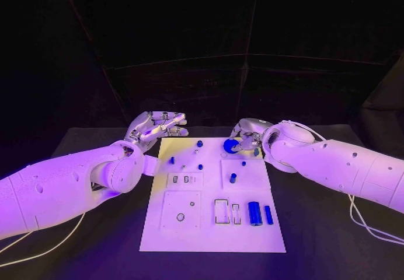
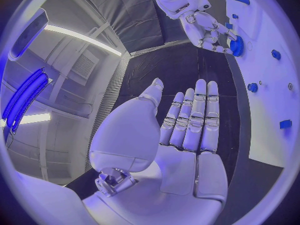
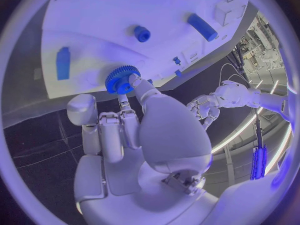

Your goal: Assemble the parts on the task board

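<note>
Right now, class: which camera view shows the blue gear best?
The right wrist view: the blue gear is large, teeth visible, with the right hand touching it. The head view shows it small; the left wrist view shows it near the rim.

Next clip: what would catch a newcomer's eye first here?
The right robot hand at the task board's far right corner, fingers on a blue toothed gear. Next, the left robot hand, open and empty, beside the board's far left edge. Two blue cylinders lie near the board's near right.

Matt black table (image 1: 337,245), glossy white task board (image 1: 211,236)
</note>
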`<state>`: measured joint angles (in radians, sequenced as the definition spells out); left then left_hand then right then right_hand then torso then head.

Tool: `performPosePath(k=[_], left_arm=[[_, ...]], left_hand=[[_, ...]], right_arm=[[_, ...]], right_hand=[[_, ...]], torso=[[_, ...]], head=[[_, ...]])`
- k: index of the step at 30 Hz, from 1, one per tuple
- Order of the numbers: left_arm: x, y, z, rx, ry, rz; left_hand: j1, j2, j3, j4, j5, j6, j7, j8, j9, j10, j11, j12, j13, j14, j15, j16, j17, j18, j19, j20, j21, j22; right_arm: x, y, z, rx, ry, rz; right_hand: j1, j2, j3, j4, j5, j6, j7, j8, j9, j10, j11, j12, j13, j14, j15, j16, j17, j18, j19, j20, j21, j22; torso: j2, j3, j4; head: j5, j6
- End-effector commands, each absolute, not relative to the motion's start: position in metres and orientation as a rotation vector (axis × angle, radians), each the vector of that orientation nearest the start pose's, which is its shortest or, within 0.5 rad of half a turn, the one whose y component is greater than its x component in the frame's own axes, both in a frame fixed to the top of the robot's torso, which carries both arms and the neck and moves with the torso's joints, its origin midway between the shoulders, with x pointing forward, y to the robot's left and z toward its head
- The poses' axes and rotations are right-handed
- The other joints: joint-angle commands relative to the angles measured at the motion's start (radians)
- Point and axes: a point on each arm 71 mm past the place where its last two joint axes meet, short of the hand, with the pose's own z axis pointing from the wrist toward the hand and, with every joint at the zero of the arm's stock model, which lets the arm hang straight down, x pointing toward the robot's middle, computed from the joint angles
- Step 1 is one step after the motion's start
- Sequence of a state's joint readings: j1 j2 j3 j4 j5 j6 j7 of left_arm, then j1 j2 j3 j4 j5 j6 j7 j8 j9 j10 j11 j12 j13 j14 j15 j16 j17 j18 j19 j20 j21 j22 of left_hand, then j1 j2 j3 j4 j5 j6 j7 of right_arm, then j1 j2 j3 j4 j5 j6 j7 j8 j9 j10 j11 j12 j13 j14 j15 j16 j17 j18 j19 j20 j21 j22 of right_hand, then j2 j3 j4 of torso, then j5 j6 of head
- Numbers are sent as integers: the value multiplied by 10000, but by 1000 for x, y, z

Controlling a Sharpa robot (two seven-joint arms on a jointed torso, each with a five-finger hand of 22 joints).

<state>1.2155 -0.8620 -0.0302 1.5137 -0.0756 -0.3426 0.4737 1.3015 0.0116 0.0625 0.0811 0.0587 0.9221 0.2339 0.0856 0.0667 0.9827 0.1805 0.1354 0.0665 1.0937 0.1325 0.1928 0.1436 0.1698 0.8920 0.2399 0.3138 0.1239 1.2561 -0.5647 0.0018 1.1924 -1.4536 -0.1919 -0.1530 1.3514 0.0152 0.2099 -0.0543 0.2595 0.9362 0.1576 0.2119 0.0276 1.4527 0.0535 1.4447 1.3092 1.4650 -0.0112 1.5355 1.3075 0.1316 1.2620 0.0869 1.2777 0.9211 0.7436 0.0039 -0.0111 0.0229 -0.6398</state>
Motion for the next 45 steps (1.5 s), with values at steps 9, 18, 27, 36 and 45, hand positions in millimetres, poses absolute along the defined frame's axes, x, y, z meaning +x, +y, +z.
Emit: performPosePath(k=[9,18,27,36,45], left_arm=[[494,222,-158,-9709,13184,-15502],[495,222,-159,-9710,13175,-15488],[496,220,-159,-9702,13182,-15508],[496,219,-159,-9696,13191,-15528],[497,219,-159,-9701,13198,-15523]], left_hand=[[-27,85,22,-56,27,65,69,-39,-5,33,39,-53,-17,44,-8,-44,17,135,63,23,-61,-8],[-17,96,29,-72,27,67,68,-42,-5,33,39,-55,-17,45,-9,-51,21,135,65,22,-66,-12],[-17,96,29,-72,27,67,68,-42,-5,33,39,-55,-17,45,-9,-51,21,135,65,22,-66,-12],[-17,96,29,-72,27,67,68,-42,-5,33,39,-55,-17,45,-9,-51,21,135,65,22,-66,-12],[-17,96,29,-72,27,67,68,-42,-5,33,39,-55,-17,45,-9,-51,21,135,65,22,-66,-12]], right_arm=[[533,-100,-148,-2501,15315,6075],[536,-68,-153,-2987,15319,6136],[540,-48,-167,-3217,15820,5980],[539,-36,-175,-3488,16124,5840],[543,-35,-178,-3403,16097,5663]], right_hand=[[-373,-243,509,283,-46,514,-179,-106,394,81,-2,19,968,866,-84,79,1676,-111,76,1,82,73],[-420,-257,634,283,-93,509,-175,-143,392,80,0,12,966,869,-83,84,1692,-114,84,1,90,88],[-506,-296,733,300,-192,462,-151,-208,384,63,19,-11,944,865,-70,79,1675,-115,80,8,87,79],[-535,-334,815,281,-240,431,-136,-254,382,45,32,-33,924,862,-61,76,1667,-113,72,16,79,65],[-668,-486,938,266,-394,163,-36,-464,358,-137,112,-233,692,858,-2,70,1653,-108,31,58,44,-2]], torso=[[6,-9,53],[12,3,43],[11,15,7],[8,17,9],[7,21,-14]], head=[[34,41],[152,10],[226,-32],[235,-50],[262,-60]])
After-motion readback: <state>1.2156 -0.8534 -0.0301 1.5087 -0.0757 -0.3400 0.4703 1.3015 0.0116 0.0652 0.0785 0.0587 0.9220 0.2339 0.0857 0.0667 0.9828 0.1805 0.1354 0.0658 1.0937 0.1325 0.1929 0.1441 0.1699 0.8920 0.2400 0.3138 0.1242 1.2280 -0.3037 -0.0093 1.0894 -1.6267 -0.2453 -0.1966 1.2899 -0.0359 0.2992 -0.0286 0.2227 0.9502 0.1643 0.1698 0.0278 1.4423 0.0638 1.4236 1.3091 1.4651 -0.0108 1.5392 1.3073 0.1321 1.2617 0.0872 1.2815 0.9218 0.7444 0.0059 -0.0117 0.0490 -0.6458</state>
